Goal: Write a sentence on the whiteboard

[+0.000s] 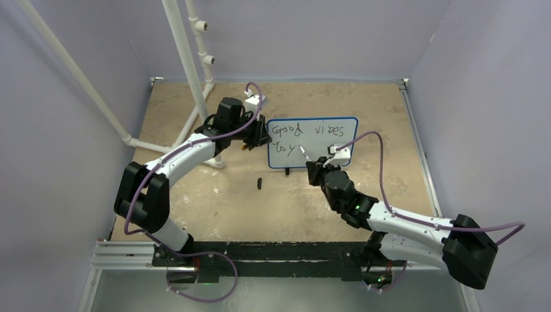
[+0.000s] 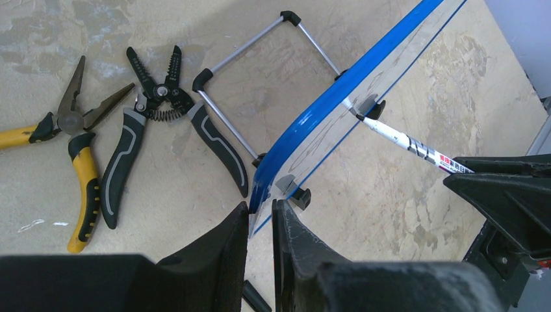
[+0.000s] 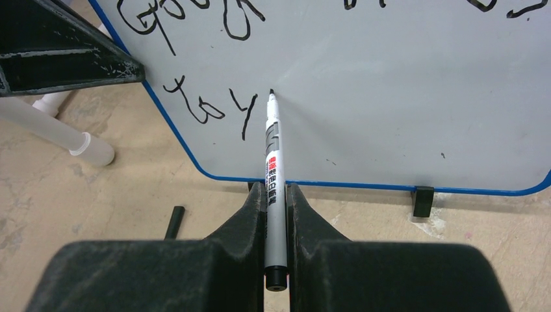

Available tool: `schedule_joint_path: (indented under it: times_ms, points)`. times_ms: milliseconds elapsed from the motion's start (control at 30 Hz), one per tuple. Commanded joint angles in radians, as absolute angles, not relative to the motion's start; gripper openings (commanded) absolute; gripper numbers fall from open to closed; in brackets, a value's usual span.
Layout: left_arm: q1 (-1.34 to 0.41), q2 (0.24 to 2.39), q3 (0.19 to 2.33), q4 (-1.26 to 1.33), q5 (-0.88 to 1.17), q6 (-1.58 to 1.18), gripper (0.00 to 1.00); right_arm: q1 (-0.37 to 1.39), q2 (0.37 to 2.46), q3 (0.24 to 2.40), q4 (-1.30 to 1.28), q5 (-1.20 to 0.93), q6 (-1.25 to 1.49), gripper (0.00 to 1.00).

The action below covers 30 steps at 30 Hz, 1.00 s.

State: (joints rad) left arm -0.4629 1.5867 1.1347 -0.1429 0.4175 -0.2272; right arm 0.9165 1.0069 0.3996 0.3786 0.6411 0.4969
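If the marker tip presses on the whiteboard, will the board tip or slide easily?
Probably yes alone: the whiteboard looks thin and stands tilted on a slim wire stand. Its small feet may slide on the table. The left gripper clamping its edge likely steadies it.

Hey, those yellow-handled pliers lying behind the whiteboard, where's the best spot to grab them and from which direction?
Probably straight down from above: the yellow-handled pliers lie flat on the table, leaving no way under them. Close the fingers across the middle of the one handle pointing toward the camera; the handles are splayed, so squeezing both would shift the tool.
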Motion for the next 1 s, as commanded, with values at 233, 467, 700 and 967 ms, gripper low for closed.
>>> schedule_joint_path:
  times_ms: [233,467,700,967]
  points:
    - [-0.462,1.563,1.133,-0.117,0.437,-0.239,0.19,0.902,1.041,0.433,0.44,0.622,0.446,0.0]
    - [-0.462,1.565,1.134,-0.115,0.439,-0.24,0.19,0.902,1.041,0.413,0.397,0.6,0.497,0.0]
    - [-0.462,1.565,1.134,-0.115,0.439,-0.241,0.19,0.902,1.014,0.406,0.328,0.645,0.534,0.0]
    - [-0.462,1.565,1.134,-0.116,0.439,-0.241,0.19,0.902,0.997,0.427,0.341,0.687,0.492,0.0]
